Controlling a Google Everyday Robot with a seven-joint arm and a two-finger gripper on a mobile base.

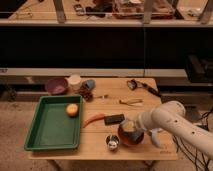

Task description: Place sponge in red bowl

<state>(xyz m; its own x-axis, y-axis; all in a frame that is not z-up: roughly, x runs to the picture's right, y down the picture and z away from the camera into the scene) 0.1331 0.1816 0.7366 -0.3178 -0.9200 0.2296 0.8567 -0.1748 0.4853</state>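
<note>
The gripper (pixel 134 125) hung over the red bowl (pixel 131 135), jaw state unclear, as was whether it held the yellowish sponge (pixel 128 126). If it did, releasing off-centre could drop the sponge onto the wooden table (pixel 150 150).

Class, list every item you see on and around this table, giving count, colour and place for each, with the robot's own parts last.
table: one, light wood, centre
tray: one, green, table left
orange: one, orange, inside tray
purple bowl: one, purple, back left
cup: one, white, beside purple bowl
carrot: one, orange, right of tray
black block: one, black, table middle
red bowl: one, dark red, front
sponge: one, yellowish, at red bowl
pliers: one, yellow-handled, right
arm: one, white, right
gripper: one, at red bowl
</note>
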